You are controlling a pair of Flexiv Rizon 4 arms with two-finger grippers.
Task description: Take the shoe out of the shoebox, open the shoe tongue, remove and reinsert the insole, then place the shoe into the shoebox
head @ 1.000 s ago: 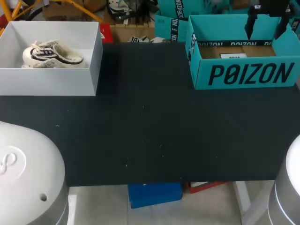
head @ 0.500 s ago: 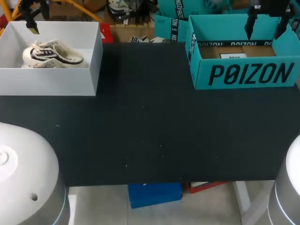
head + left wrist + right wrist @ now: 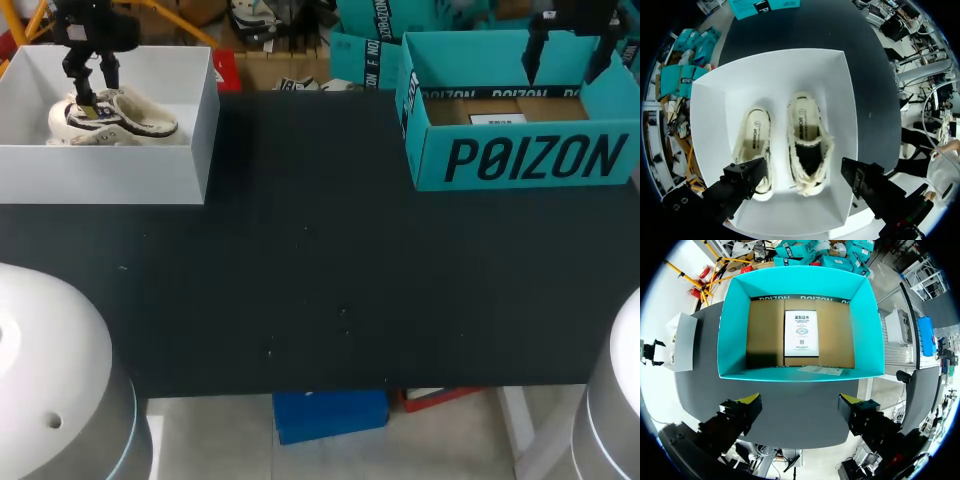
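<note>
Now, L gripper (image 3: 91, 86) hangs over the white box (image 3: 110, 175), upper left of frame. Fingers wide apart, holding nothing. In its wrist view the shoe (image 3: 807, 145) lies between & below them; can't tell if they touch. R gripper (image 3: 568, 58) is spread too, empty, above the teal box (image 3: 520, 160), upper right. Vs 1 s ago: L arm wasn't in frame, then showed at the box's far left corner, now over the shoe; R arm same spot. White box holds that shoe w/ a second shoe (image 3: 755, 145) just beside it. Teal box has a paper sheet (image 3: 801, 333) on its brown floor.
</note>
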